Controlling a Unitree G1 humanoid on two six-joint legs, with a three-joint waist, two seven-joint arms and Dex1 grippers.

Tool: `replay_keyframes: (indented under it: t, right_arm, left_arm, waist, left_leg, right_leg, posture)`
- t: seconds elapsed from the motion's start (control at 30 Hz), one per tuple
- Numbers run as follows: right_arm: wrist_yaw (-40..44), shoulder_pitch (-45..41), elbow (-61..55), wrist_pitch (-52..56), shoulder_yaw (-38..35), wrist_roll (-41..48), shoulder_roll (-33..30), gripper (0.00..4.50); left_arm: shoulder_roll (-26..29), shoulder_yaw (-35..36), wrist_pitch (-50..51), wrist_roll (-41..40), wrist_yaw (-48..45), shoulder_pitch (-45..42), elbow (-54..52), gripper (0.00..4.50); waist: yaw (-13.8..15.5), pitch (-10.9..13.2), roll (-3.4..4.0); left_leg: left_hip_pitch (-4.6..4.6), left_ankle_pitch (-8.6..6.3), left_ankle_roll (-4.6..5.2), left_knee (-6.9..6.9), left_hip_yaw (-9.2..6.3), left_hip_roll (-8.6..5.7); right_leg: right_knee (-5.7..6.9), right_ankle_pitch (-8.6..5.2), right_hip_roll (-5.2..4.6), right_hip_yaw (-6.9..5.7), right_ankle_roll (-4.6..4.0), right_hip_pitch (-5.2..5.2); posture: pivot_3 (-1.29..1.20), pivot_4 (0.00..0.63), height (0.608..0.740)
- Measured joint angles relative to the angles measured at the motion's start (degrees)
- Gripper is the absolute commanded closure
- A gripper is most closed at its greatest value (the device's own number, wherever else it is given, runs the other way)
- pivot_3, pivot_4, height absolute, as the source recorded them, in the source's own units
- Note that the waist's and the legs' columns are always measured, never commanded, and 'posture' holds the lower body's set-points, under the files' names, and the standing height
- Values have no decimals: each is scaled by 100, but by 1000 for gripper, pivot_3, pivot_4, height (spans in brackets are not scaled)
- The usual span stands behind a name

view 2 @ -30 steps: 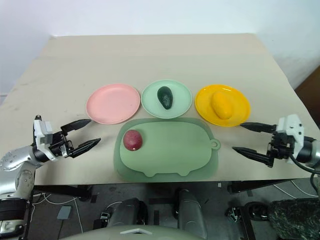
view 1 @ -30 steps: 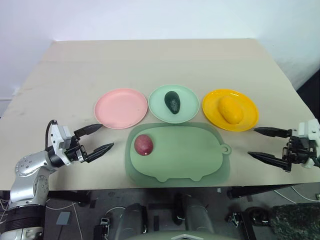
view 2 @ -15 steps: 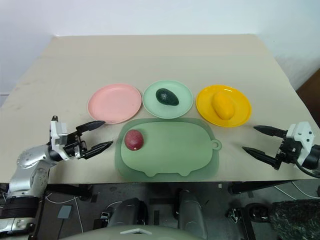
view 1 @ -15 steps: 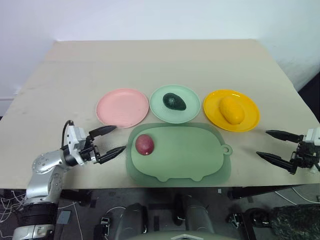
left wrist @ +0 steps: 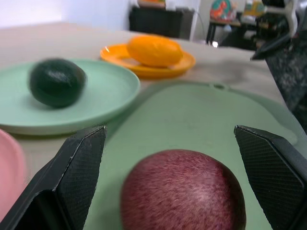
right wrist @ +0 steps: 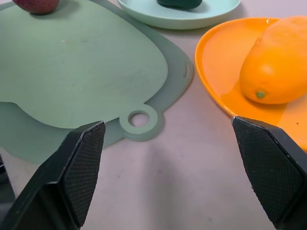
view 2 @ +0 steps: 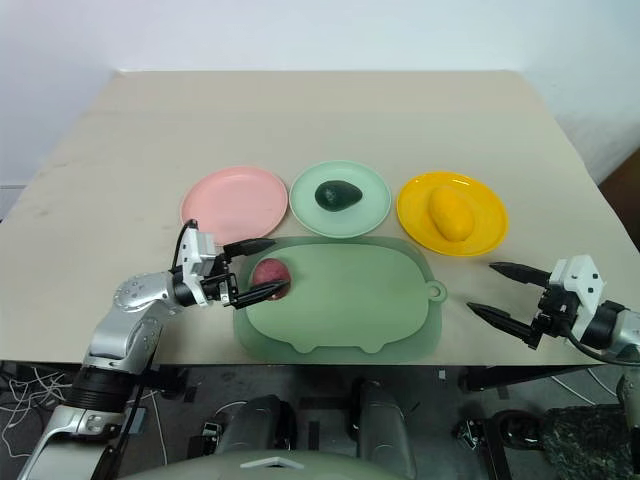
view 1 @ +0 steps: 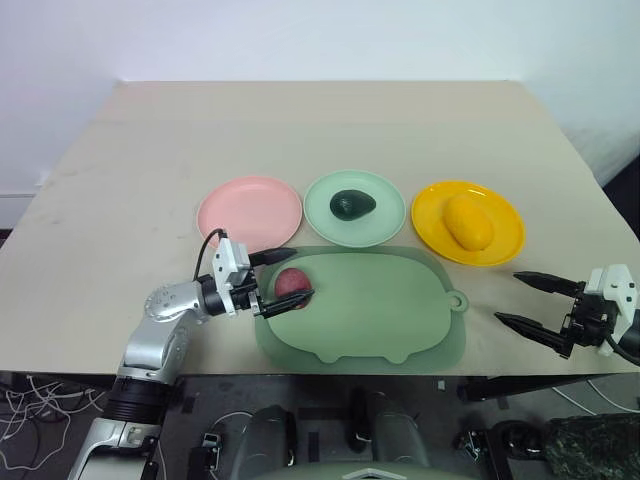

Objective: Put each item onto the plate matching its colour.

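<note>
Arms are both low over the near edge of the table [view 1: 120,150]. The left arm reaches in from the left side, its forearm almost level, and the left gripper [view 1: 283,277] points to the right. Its jaws are spread wide, one finger on each side of the reddish-purple fruit [view 1: 290,283], and in the left wrist view a gap shows between the fruit and each finger. I cannot tell if any finger touches the fruit. The fruit lies on the left part of the sage-green mat [view 1: 380,310], just in front of the pink plate [view 1: 250,208]. It is round, so it has no clear long axis.

The right arm comes in from the right side, and the right gripper [view 1: 535,311] points to the left, near the right end of the mat. Its jaws are also spread wide and they hold nothing.

The avocado [view 1: 351,204] lies on the mint green plate [view 1: 380,225], with its long axis across the table from left to right. The yellow mango [view 1: 468,220] lies on the yellow-orange plate [view 1: 430,205], with its long axis slightly oblique, the far end more to the left and the near end more to the right.
</note>
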Motion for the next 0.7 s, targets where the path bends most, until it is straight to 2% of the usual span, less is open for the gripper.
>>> replay_keyframes:
  t: [0.2,0.3,0.37,0.4,0.7]
  right_arm:
    - [-128,85,-112,64,0,11,22,62]
    - [-174,97,-134,96,0,12,32,0]
    - [-191,98,-134,125,0,12,32,0]
    - [-203,96,-134,129,0,12,34,0]
    - [-255,16,-134,175,0,12,54,0]
  left_arm:
    - [44,-68,183,115,128,39,-143,0]
    - [24,-153,205,135,213,88,-151,643]
    - [24,-167,226,167,284,95,-172,1268]
    - [25,-176,230,173,299,96,-182,1339]
    - [-51,-190,309,118,348,49,-218,1381]
  waist:
    - [0,0,0]
    - [4,0,0]
    - [4,0,0]
    - [3,0,0]
    - [9,0,0]
  left_leg:
    - [0,0,0,0,-1,0]
    - [1,0,0,2,-2,0]
    - [1,0,0,2,-2,0]
    - [0,0,0,2,-2,0]
    - [0,0,1,3,-3,-1]
  right_leg:
    - [0,0,0,0,0,0]
    - [0,0,-1,0,0,0]
    - [0,0,0,0,0,0]
    - [0,0,-1,0,0,0]
    - [0,0,-1,0,0,1]
  posture:
    - [0,150,737]
    - [0,150,737]
    - [0,150,737]
    - [0,150,737]
    - [0,150,737]
